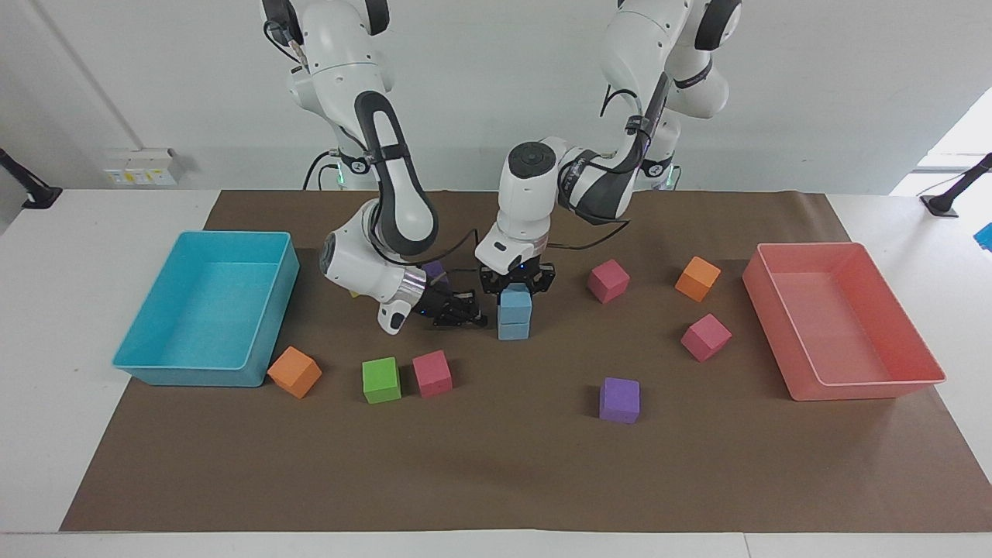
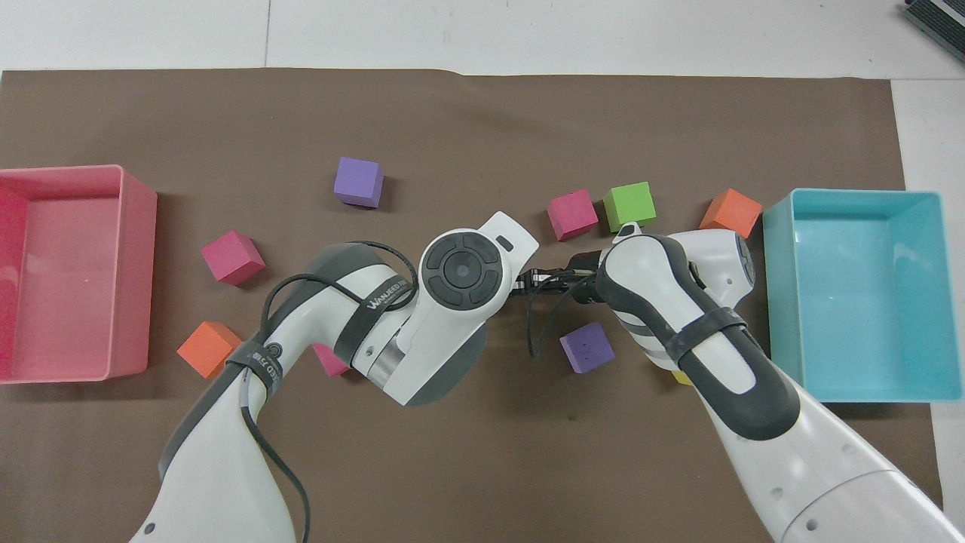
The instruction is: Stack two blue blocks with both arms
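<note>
So here we've got the two blue blocks stacked mid-table on the brown paper (image 1: 496, 480): the upper blue block (image 1: 515, 302) sits square on the lower blue block (image 1: 513, 328), and our left gripper (image 1: 515, 288) comes straight down on the upper one, fingers pinching its sides. Our right gripper (image 1: 473, 316) lies low just beside the stack, toward the right arm's end of the table, fingertips pressed together and holding nothing. From overhead the left arm's wrist covers the stack completely, so we can't see the blue ones there at all. It's pretty crowded around it: a purple cube (image 2: 587, 347) sits nearer the robots, tucked right by the right arm's forearm, and a pink cube (image 1: 432, 373) and a green cube (image 1: 381, 380) sit farther out, beside each other. An orange cube (image 1: 294, 371) sits just by the corner of the turquoise tray (image 1: 147, 325). Toward the left arm's end we count another purple cube (image 1: 620, 400), two more pink ones, an orange one and the pink tray (image 1: 914, 341).
</note>
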